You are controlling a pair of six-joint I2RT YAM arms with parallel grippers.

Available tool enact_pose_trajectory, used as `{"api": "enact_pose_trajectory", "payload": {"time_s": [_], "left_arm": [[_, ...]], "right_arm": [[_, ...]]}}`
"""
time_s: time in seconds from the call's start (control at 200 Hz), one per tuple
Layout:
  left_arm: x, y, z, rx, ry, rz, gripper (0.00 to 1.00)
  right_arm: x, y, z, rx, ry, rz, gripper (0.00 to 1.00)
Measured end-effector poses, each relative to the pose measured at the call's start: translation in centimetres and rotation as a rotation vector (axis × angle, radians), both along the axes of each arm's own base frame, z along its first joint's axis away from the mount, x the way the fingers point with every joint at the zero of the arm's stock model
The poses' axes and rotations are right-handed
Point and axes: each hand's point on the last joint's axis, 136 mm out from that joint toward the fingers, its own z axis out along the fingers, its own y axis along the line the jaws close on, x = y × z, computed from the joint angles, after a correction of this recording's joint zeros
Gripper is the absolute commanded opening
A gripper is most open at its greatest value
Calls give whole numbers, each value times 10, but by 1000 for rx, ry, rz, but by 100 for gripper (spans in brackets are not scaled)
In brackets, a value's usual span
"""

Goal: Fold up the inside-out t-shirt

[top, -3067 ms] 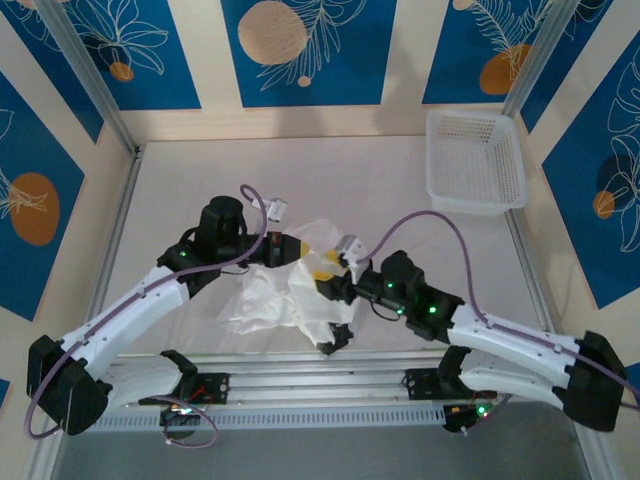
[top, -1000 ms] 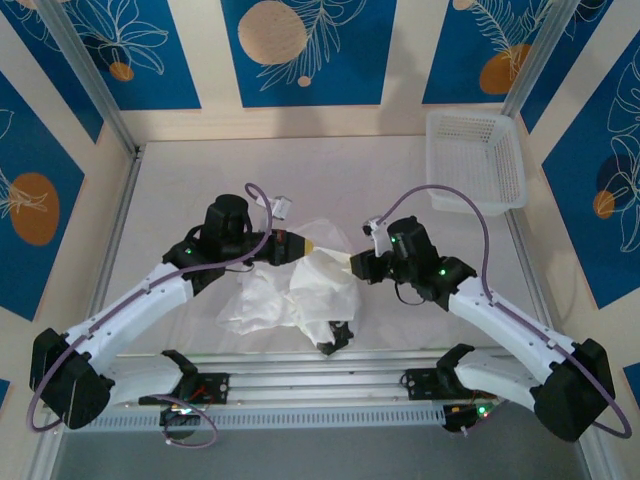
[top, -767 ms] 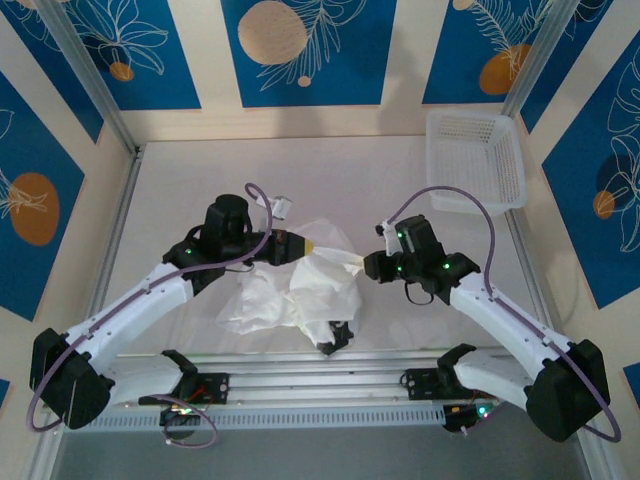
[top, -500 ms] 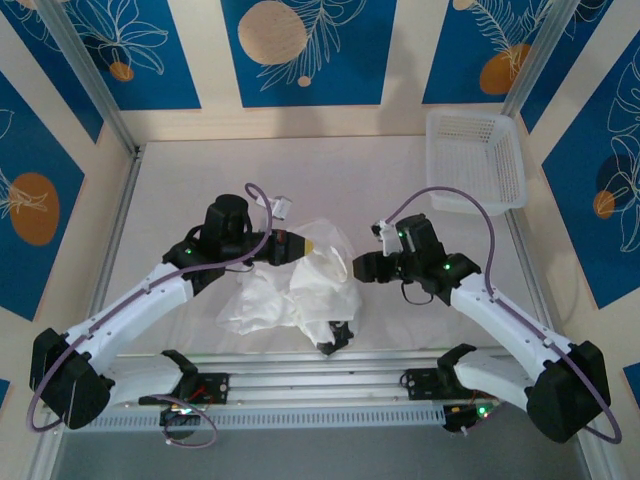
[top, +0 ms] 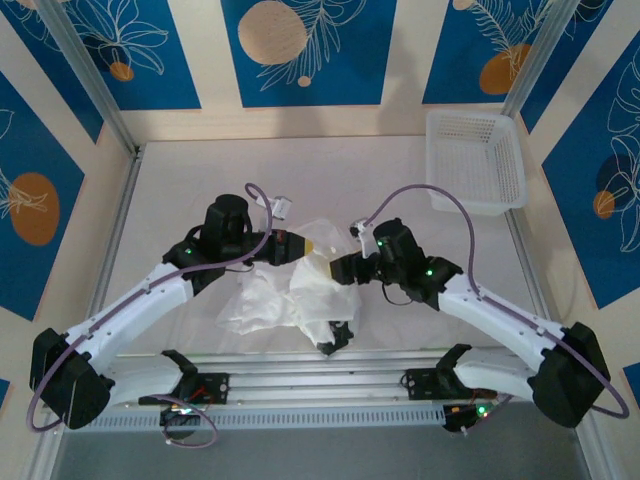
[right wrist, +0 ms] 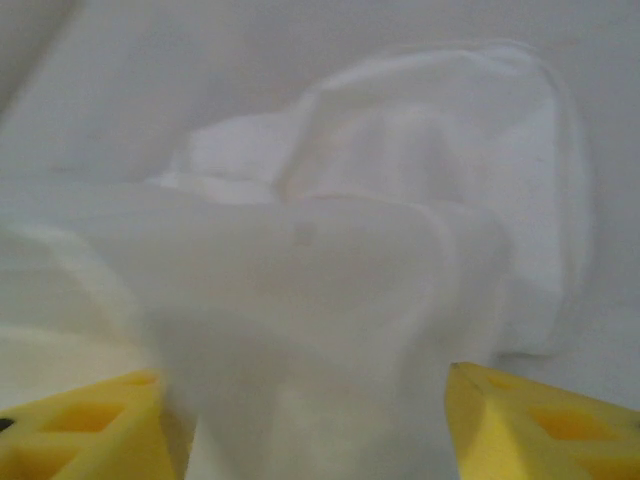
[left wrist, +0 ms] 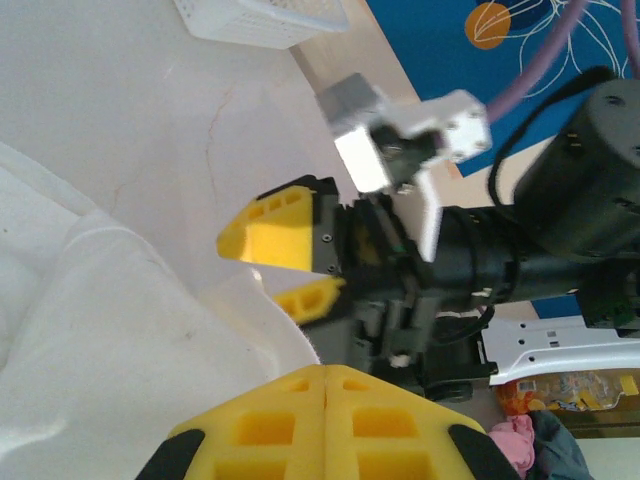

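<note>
The inside-out t-shirt [top: 295,290] lies crumpled on the white table between the two arms, with a small dark patch [top: 338,336] at its near edge. My left gripper [top: 306,246] is shut, and the shirt's raised edge [left wrist: 150,330] runs right up to its yellow fingertips [left wrist: 330,372]. My right gripper [top: 338,270] faces it from the right, open. Its yellow fingers [left wrist: 275,230] stand on either side of the cloth's edge. In the right wrist view a hanging fold of the shirt [right wrist: 320,300] sits between the spread fingers of the right gripper [right wrist: 310,440].
A white mesh basket [top: 475,160] stands at the far right corner, its rim [left wrist: 260,15] also at the top of the left wrist view. Metal frame rails run along both table sides and the near edge [top: 320,385]. Bare table lies behind the shirt.
My right gripper has opened and moved left and a little forward, up against the shirt's right side. The left arm has stayed still and shut.
</note>
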Motion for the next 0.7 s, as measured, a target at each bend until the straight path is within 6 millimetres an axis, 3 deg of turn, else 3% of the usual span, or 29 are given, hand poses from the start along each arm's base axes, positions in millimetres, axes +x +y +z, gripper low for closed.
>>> {"api": "enact_pose_trajectory", "payload": {"time_s": [0.215,0.505,0.7], "left_arm": [[0,0,0,0,0,0,0],[0,1,-3,13,-2,6,0],[17,18,-24,121,7,130,0]], "right_arm": [[6,-38,-33,-97,145,-144,46],[-7,-60,-35,4,252,-193,41],[-16,-67,-36,49,292,-214,35]]}}
